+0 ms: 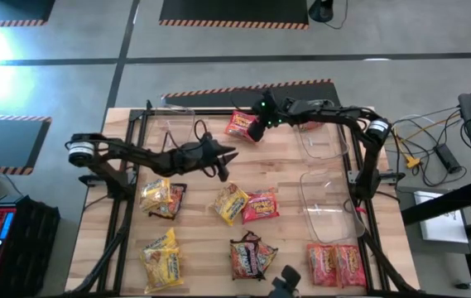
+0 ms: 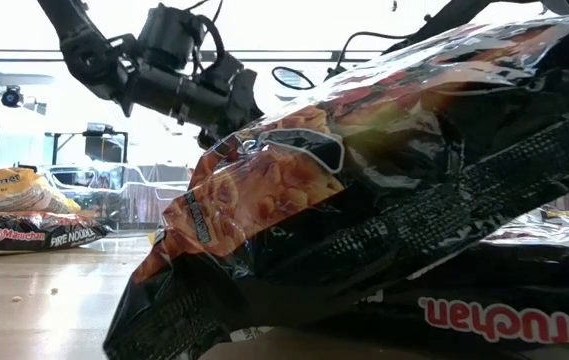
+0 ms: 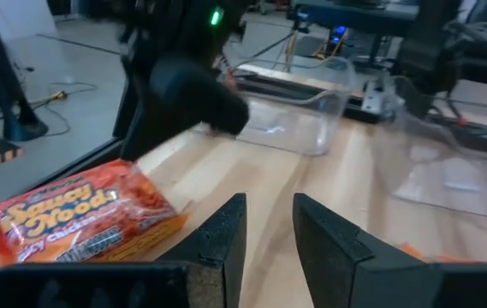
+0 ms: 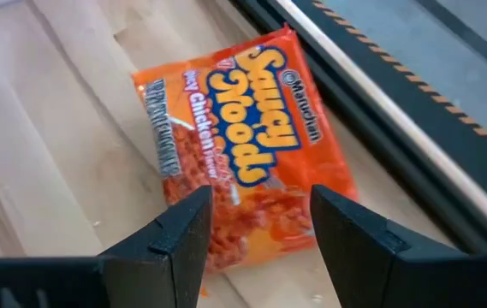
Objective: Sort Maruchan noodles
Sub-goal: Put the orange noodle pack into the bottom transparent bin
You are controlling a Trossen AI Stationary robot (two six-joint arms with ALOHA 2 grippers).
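Near edge of the wooden table (image 1: 202,248): a dark Maruchan packet (image 1: 252,257) at mid-edge, filling the low view, a pair of red-orange packets (image 1: 334,263) toward the near right corner, and a yellow packet (image 1: 161,257) toward the near left.

Middle of the table: a second yellow packet (image 1: 162,199) on the left, and a yellow packet (image 1: 228,203) touching a red one (image 1: 261,205) at center. The left gripper (image 1: 225,156) hangs above them, its fingers (image 3: 222,235) close together with a narrow gap, gripping nothing.

Far edge: the right gripper (image 4: 256,227) hovers over an orange Saucy Noods packet (image 4: 239,145), fingers spread and released, not touching it. 2 clear plastic bins (image 1: 326,136) stand along the right edge; a third (image 1: 177,124) sits by the far left corner.
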